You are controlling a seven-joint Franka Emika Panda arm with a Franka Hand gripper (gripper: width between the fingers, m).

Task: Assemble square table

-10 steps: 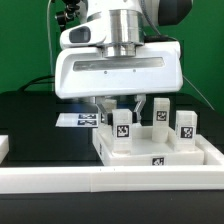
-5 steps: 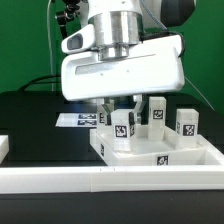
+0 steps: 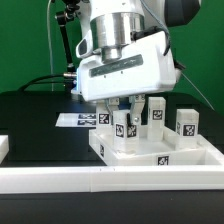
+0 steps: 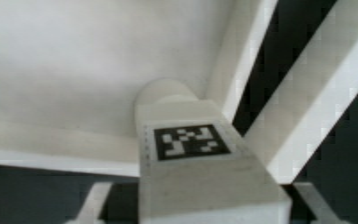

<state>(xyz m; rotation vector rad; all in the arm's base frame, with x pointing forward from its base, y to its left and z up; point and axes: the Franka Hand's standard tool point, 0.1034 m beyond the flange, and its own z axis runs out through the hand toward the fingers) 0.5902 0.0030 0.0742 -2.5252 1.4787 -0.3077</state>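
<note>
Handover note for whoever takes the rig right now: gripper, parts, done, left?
Gripper: down over the near-left leg, fingers on either side of it; whether it is clamped, I cannot tell.
Parts: square slab lies against the border rail; four legs stand on it.
Done: four legs upright on the slab.
Left: seating unconfirmed.

The robot arm (image 3: 125, 30) reaches down from above, near the back middle of the desk. Its big white wrist part is turned and tilted. The gripper (image 3: 124, 112) points down, with its two fingers (image 3: 136, 105) close together.
</note>
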